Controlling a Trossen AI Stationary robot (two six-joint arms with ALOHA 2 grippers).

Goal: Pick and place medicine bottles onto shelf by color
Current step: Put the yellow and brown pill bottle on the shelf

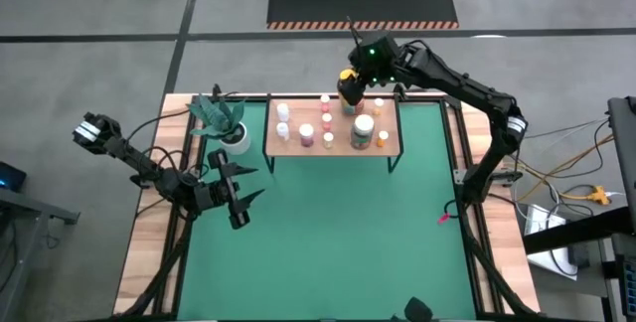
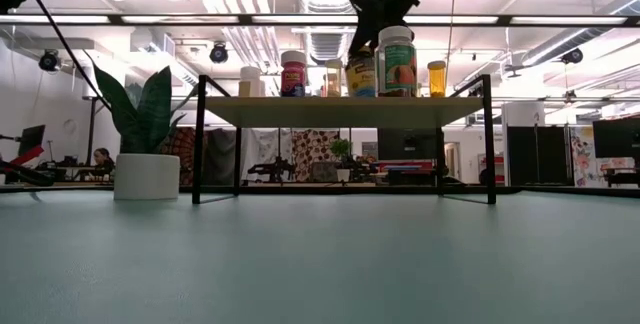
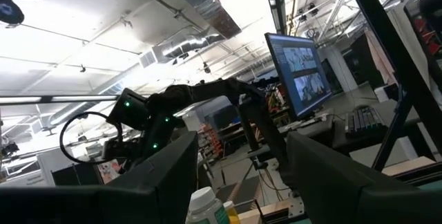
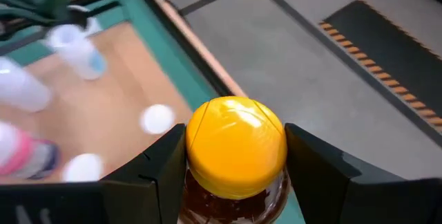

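Right wrist view shows the right gripper (image 4: 235, 182) hugging the yellow-capped bottle (image 4: 236, 148) over the shelf (image 1: 338, 148) at its 12 o'clock edge; it should lower it straight and slowly.

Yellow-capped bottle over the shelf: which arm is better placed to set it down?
The right. Its hand already straddles the yellow-capped bottle above the shelf, at its back edge. The left hand sits open over the green mat, off the shelf's front left corner, holding nothing.
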